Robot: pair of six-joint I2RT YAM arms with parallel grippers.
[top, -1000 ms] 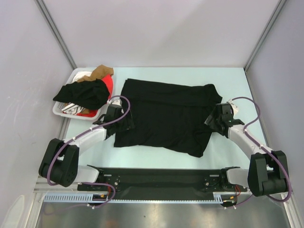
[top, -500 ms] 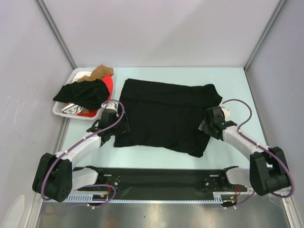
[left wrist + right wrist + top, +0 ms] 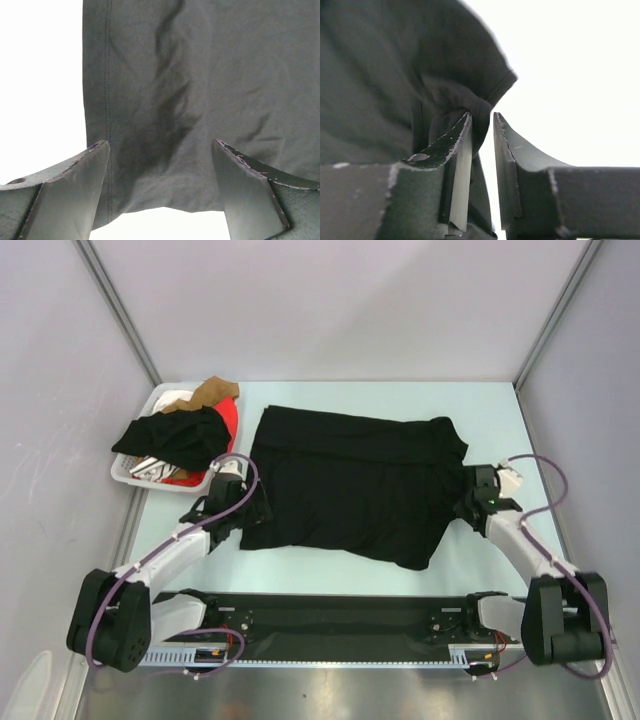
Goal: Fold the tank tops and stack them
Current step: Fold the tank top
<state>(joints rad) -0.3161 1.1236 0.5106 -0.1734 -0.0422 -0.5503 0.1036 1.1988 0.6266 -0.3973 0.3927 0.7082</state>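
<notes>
A large black tank top [image 3: 350,485] lies spread flat in the middle of the table. My left gripper [image 3: 254,510] is open at its near-left corner. In the left wrist view the gripper [image 3: 159,142] straddles the hem of the black cloth [image 3: 200,75], with nothing pinched. My right gripper [image 3: 468,504] is at the garment's right edge. In the right wrist view the gripper [image 3: 482,116] has its jaws nearly together on a bunched fold of the black cloth [image 3: 380,75]. The red tank top [image 3: 230,420] lies in the basket, mostly covered.
A white basket [image 3: 130,472] stands at the table's left. It holds another black cloth [image 3: 175,438] and a brown cloth [image 3: 212,392] on top of the red one. Walls close in the table on the left, back and right.
My right gripper drew back rightward from over the garment to its right edge, and its jaws narrowed onto the cloth. The left gripper shifted slightly and stayed open.
</notes>
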